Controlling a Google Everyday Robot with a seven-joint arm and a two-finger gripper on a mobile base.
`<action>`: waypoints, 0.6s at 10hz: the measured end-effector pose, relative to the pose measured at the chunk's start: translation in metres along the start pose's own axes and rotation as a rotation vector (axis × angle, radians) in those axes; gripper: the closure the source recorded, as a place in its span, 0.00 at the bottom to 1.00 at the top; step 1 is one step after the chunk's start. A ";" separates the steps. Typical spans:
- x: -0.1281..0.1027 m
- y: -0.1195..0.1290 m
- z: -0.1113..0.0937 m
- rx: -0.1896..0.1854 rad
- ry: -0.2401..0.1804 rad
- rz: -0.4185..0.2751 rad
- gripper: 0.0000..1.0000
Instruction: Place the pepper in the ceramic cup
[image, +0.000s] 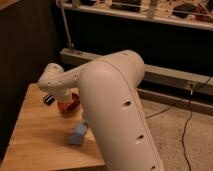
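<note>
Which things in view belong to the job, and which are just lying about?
Job: gripper, low over the wooden table, above the orange-brown bowl; pepper and ceramic cup not visible, possibly behind the arm.

Lying about: orange-brown bowl; blue pad; black cable by the floor.

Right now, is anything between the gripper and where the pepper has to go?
Cannot tell. The gripper hangs above the orange-brown bowl over the wooden table, but the robot's arm hides the table beyond. Neither pepper nor cup shows; a blue object lies by the arm.
</note>
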 end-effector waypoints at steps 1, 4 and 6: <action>0.005 0.002 0.001 -0.008 0.026 -0.006 0.84; 0.004 0.006 -0.001 -0.028 0.069 -0.017 0.54; 0.000 -0.001 -0.003 -0.001 0.083 -0.014 0.32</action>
